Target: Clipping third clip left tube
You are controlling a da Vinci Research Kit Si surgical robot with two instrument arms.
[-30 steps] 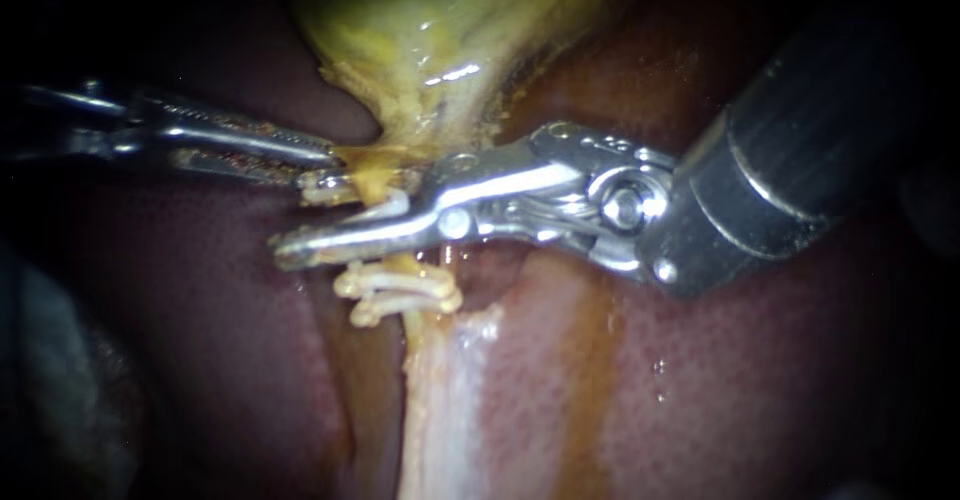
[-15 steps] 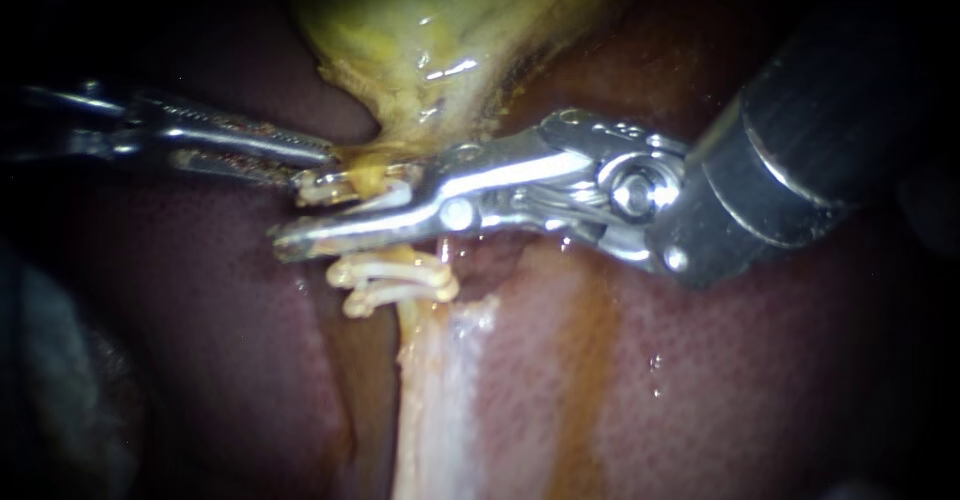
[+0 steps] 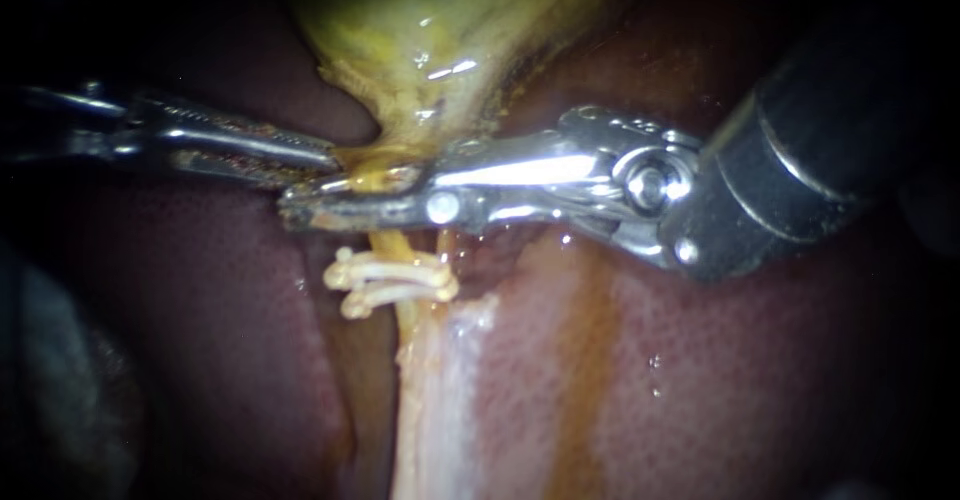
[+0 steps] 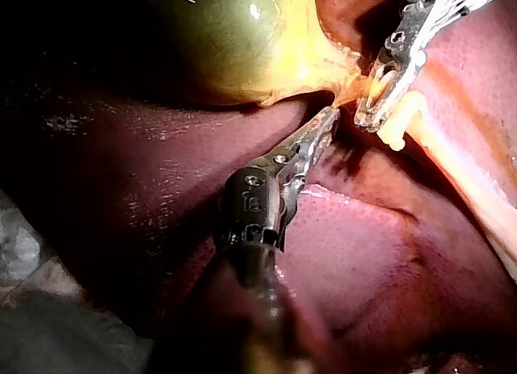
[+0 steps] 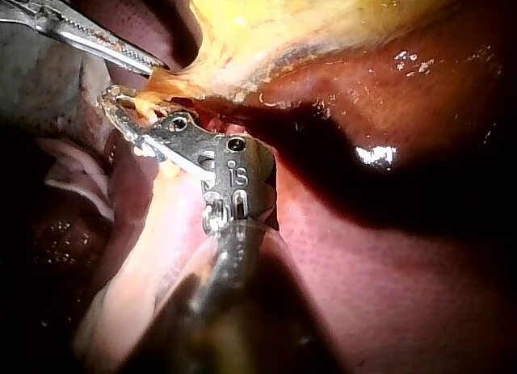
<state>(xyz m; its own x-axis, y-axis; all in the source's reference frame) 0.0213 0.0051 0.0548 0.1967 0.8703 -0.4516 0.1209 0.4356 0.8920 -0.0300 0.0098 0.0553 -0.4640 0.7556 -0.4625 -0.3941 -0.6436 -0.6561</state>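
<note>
Right instrument (image 3: 297,210) claw clamped on tube (image 3: 392,248), 12 o'clock of clips (image 3: 390,280); it gaped earlier. Liver (image 3: 750,380) open at 6. Left instrument (image 3: 322,156) claw grips gallbladder (image 3: 450,30).

small stamped letters 'is' readable on the right instrument (image 5: 128,118)

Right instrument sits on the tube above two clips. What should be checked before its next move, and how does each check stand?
1. Right instrument jaws shut across the tube, above the two clips: ok.
2. Third clip closed round the tube: cannot tell, hidden inside those jaws.
3. Two clips seated across the tube: ok.
4. Left instrument jaws shut on the gallbladder neck, tissue taut: ok.
5. Right jaw tips clear of the left instrument: cannot tell, they overlap in the endoscope view.
</note>
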